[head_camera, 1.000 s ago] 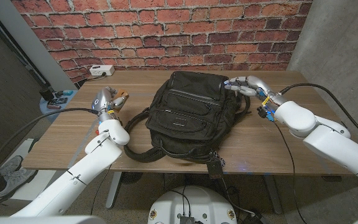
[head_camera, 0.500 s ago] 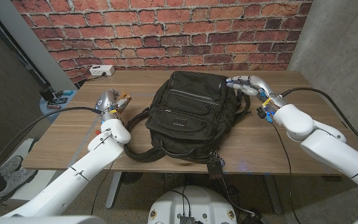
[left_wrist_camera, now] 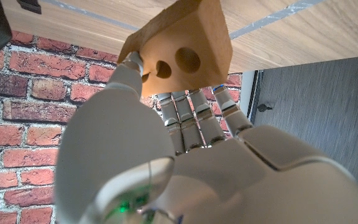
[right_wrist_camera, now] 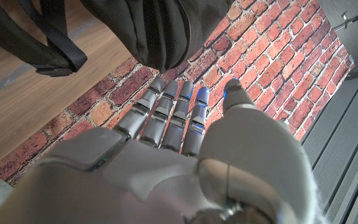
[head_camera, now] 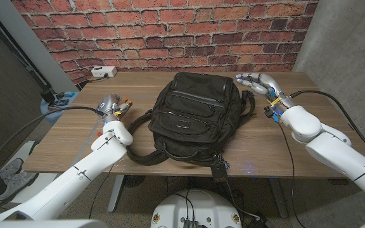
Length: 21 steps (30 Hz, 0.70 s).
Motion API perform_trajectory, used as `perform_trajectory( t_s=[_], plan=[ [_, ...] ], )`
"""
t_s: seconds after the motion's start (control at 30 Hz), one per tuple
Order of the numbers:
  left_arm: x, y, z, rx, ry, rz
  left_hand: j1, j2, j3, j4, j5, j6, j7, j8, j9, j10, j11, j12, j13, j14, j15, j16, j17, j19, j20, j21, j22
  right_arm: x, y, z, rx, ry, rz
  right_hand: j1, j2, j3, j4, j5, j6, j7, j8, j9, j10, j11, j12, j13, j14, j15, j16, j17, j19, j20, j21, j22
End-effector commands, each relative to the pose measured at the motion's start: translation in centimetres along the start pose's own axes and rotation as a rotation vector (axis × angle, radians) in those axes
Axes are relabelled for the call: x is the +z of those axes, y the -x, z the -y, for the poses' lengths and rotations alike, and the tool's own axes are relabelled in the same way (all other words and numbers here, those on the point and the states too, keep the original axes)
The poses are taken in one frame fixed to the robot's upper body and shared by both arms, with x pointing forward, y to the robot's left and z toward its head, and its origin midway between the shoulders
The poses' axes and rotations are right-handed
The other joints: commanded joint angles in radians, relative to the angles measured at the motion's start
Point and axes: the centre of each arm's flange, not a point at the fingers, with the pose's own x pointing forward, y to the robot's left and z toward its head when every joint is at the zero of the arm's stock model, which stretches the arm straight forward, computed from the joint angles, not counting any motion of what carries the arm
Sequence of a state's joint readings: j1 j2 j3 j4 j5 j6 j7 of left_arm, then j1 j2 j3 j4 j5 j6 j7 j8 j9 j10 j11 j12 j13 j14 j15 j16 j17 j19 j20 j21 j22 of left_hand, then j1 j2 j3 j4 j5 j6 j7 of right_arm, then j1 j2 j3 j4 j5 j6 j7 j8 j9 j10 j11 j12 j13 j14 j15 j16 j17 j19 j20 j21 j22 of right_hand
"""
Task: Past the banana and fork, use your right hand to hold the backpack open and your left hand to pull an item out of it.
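At the centre of the head view, the black soft fabric backpack point(head_camera: 192, 117) lies on the brown wooden worktop point(head_camera: 68, 142), its straps trailing toward the lower edge; it appears zipped or at least closed, though the opening is hard to make out from here. To its upper right, the right hand point(head_camera: 256, 83) sits just beside the bag's top corner, fingers stretched out and holding nothing; whether it touches the fabric I cannot tell. At middle left, well apart from the bag, the left hand point(head_camera: 111, 105) pinches a tan wedge-shaped block with round holes, like a toy piece of cheese point(left_wrist_camera: 182, 48), between thumb and fingers.

By my judgement the backpack will handle as padded and fairly firm: thick fabric that holds its shape, though the mouth will close unless an edge is lifted; the rim near the top zip or the carry handle looks the best hold. The block seems rigid, light and easy to keep.

No brand, label or writing can be read.
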<state>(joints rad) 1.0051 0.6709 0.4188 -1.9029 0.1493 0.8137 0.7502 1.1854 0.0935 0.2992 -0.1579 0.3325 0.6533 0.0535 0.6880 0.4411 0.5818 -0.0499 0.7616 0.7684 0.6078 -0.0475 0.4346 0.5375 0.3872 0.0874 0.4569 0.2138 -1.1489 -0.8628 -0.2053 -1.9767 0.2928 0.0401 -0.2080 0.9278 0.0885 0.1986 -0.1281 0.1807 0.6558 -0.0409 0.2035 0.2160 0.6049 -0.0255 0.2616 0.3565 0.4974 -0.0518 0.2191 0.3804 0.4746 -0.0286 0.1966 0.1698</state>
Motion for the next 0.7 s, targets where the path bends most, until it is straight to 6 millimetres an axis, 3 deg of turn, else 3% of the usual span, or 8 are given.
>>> perform_trajectory(
  t_s=[0.03,0.43,0.57,0.7],
  plan=[
    [-0.8,-1.1,0.1,-0.021,-0.015,-0.026,-0.005,0.008,0.015,0.012,0.003,0.001,0.006,-0.001,0.002,-0.012,0.001,-0.008,-0.003,-0.008,0.004,-0.002,0.0,-0.006,0.0,0.0,0.0,-0.2,0.0,0.9,-0.051,-0.022,-0.004,-0.006,0.001,-0.006,0.0,0.0,0.003,0.004,0.006,0.002,0.005,0.003,0.002,0.001,0.0,-0.059,0.01,-0.001,0.009,0.004,0.007,0.004],
    [-1.5,-2.7,1.2,-0.041,-0.027,-0.038,-0.013,0.009,0.02,0.011,0.002,-0.007,0.006,-0.009,-0.006,-0.016,0.005,-0.023,-0.018,-0.019,0.003,-0.012,-0.007,-0.014,0.0,-0.001,-0.001,0.0,1.3,1.8,-0.124,-0.062,0.0,-0.007,0.003,-0.006,-0.002,0.0,0.004,0.006,0.006,0.002,0.005,0.004,0.001,0.002,-0.001,-0.059,0.011,-0.002,0.009,0.004,0.006,0.004],
    [-1.4,-3.3,1.4,-0.046,-0.022,-0.031,-0.015,0.011,0.022,0.011,0.001,-0.006,0.008,-0.01,-0.008,-0.015,0.004,-0.027,-0.022,-0.019,0.006,-0.012,-0.007,-0.014,-0.001,-0.001,-0.001,-0.4,1.6,1.9,-0.152,-0.078,0.0,-0.01,-0.001,-0.009,-0.004,-0.001,-0.009,0.01,0.001,0.001,-0.013,0.008,-0.009,-0.001,-0.031,-0.048,0.0,-0.005,0.016,0.004,0.008,0.004],
    [-1.2,-3.8,1.6,-0.042,-0.018,-0.025,-0.016,0.011,0.022,0.01,0.001,-0.005,0.005,-0.011,-0.01,-0.014,0.004,-0.028,-0.023,-0.016,0.003,-0.011,-0.007,-0.014,0.0,-0.001,-0.001,-1.2,1.8,2.0,-0.177,-0.111,0.006,-0.038,0.012,-0.014,0.013,-0.001,-0.018,0.014,0.0,0.001,-0.022,0.008,-0.017,-0.003,-0.043,-0.045,-0.002,-0.006,0.016,0.003,0.007,0.005]
  ],
)
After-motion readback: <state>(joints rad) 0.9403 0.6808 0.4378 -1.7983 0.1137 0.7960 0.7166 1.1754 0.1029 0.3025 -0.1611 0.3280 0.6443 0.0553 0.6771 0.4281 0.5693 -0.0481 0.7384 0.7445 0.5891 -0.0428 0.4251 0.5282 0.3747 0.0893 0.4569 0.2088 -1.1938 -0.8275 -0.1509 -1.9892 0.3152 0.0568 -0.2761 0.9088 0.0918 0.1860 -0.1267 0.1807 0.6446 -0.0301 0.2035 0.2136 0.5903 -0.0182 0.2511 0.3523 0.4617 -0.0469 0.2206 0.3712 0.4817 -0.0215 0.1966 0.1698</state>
